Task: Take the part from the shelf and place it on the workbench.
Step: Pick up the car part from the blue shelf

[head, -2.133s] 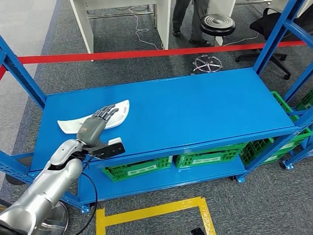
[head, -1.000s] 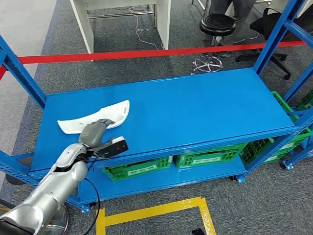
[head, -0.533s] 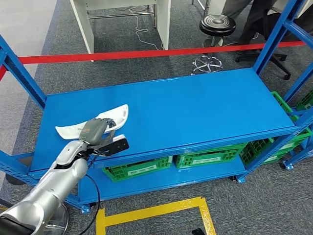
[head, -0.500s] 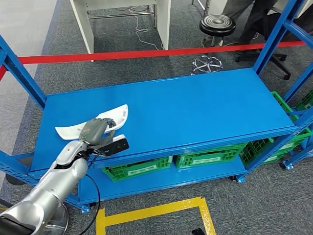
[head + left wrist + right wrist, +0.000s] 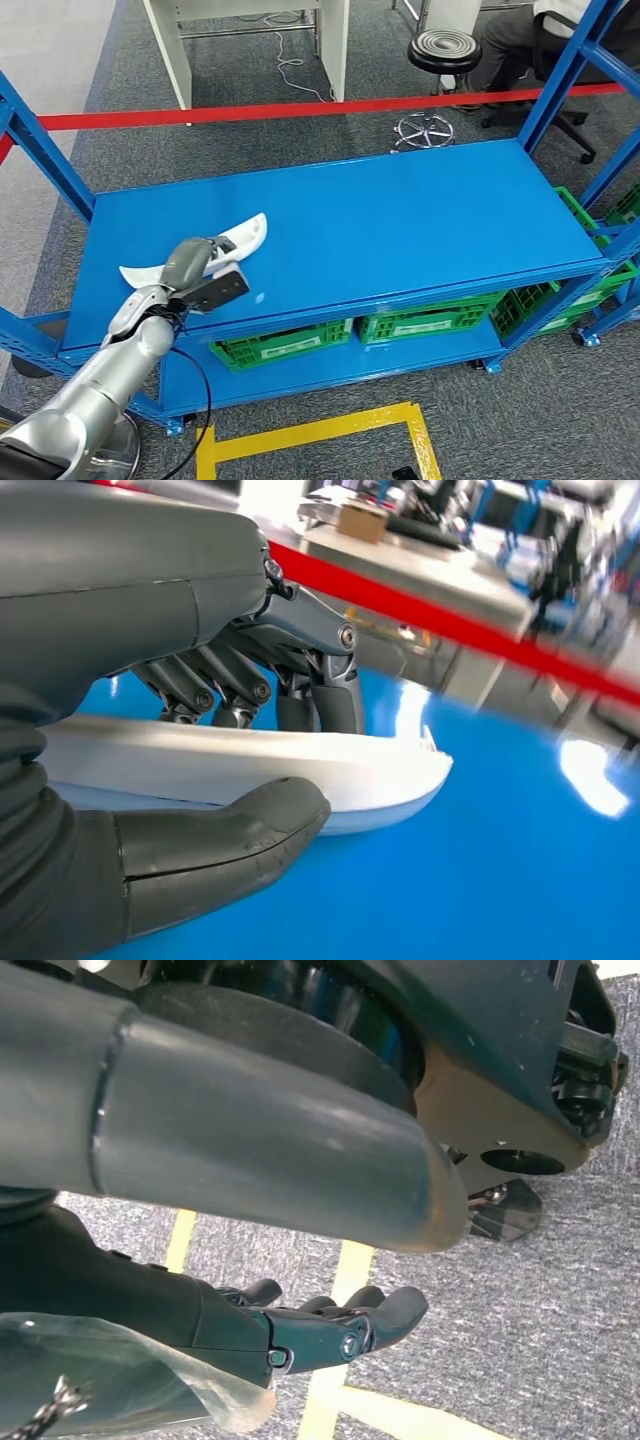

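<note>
A long, curved white part [image 5: 243, 234] lies on the left of the blue shelf top [image 5: 392, 215]. My left hand [image 5: 189, 262] is over its middle and grips it, fingers curled across the far side. In the left wrist view the white part [image 5: 362, 770] sits between the thick thumb [image 5: 226, 830] below and the dark fingers [image 5: 317, 695] above, its pointed end sticking out past them. My right hand [image 5: 332, 1325] hangs over grey carpet, its fingers loosely spread and holding nothing.
Green crates [image 5: 423, 318] fill the lower shelf. Blue uprights [image 5: 562, 75] stand at the right and at the left [image 5: 38, 145]. Behind the shelf run a red barrier tape [image 5: 302, 108], a white desk [image 5: 249, 40], a black stool [image 5: 444, 50] and a seated person [image 5: 521, 40]. Yellow floor marking [image 5: 302, 435] lies in front.
My left hand went from lying flat over the part to curling its fingers around it. The part has shifted slightly with the hand. A person behind the shelf has moved right.
</note>
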